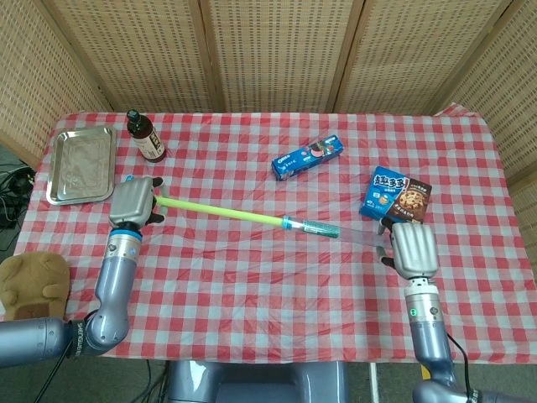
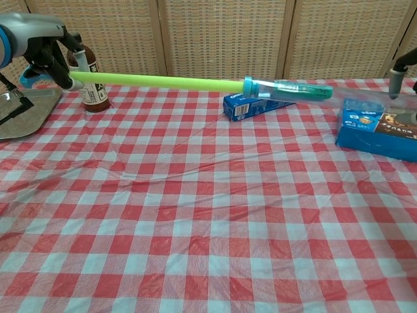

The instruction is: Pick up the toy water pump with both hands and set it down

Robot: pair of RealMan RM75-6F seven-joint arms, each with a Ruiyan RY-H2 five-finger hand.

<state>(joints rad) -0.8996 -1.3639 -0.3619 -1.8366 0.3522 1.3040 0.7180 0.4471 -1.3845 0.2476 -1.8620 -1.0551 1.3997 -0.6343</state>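
The toy water pump [image 1: 252, 216] is a long rod, a yellow-green shaft [image 2: 156, 81] joined to a clear tube with a teal core [image 2: 290, 90]. It hangs above the checked cloth, nearly level in the chest view. My left hand [image 1: 134, 201] grips the yellow end, with its fingers [image 2: 52, 55] curled round the shaft at the far left of the chest view. My right hand [image 1: 413, 249] holds the clear end; only a dark fingertip [image 2: 395, 81] shows at the right edge of the chest view.
A brown bottle [image 1: 146, 137] stands just behind my left hand, beside a steel tray [image 1: 81, 164]. A blue Oreo box [image 1: 308, 156] lies beyond the pump's middle. A blue cookie box [image 1: 395, 198] sits close by my right hand. A brown plush [image 1: 32, 281] lies off the table's left.
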